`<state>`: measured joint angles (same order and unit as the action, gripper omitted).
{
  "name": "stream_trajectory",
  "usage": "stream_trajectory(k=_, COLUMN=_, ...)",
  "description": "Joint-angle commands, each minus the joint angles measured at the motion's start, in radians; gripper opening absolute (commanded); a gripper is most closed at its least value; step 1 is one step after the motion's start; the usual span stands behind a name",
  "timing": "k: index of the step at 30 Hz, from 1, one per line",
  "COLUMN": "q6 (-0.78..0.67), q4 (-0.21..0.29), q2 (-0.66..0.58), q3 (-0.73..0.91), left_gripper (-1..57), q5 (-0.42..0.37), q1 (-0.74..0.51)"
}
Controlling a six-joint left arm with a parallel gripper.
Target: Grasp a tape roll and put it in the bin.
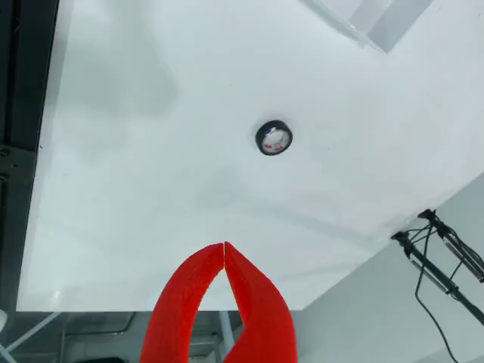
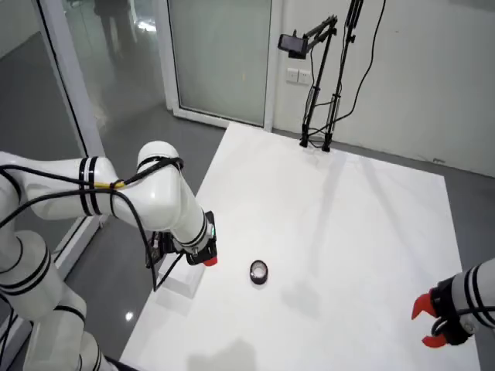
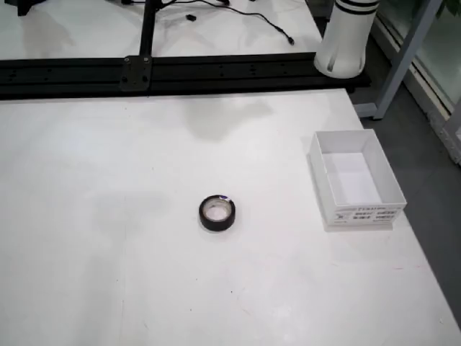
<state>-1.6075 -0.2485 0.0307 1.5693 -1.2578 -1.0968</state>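
My pincer (image 1: pixel 224 245) hangs with its two red fingers drawn together, tips touching, holding nothing. The black tape roll (image 1: pixel 273 138) lies flat on the white table (image 1: pixel 136 174), hole upward, well apart from me. In the view that rides on me it sits ahead and a little to the right. The white cardboard bin (image 3: pixel 358 214) stands open and empty on my own side of the tape roll. The other arm (image 2: pixel 155 197) hangs on the far side of the roll.

As I judge it, the step in hand is the approach, and the grasp is not yet begun. To do it well I should first spread my fingers wider than the roll. Then I should centre myself straight above its hole and come down squarely. The roll is low and flat, so I must reach nearly to the table before closing. I could clamp across the outer rim, or put one finger inside the hole and one outside. Closing too high would likely skid the roll away.
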Motion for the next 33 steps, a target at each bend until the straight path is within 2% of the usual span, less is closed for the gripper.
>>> stream_trajectory(k=1, q6=0.000, q4=-0.002, q2=0.002, q3=0.000, left_gripper=-0.4, q5=-0.002, q1=0.008)
stream_trajectory(k=23, q6=0.000, q4=-0.008, q2=0.006, q3=-0.006, left_gripper=-0.4, q5=0.000, q1=0.055)
stream_trajectory(k=28, q6=0.000, q4=-0.026, q2=0.064, q3=-0.060, left_gripper=0.0, q5=0.000, q1=0.077)
stream_trajectory(k=33, q6=0.000, q4=-0.032, q2=0.183, q3=-0.123, left_gripper=5.4, q5=0.008, q1=0.086)
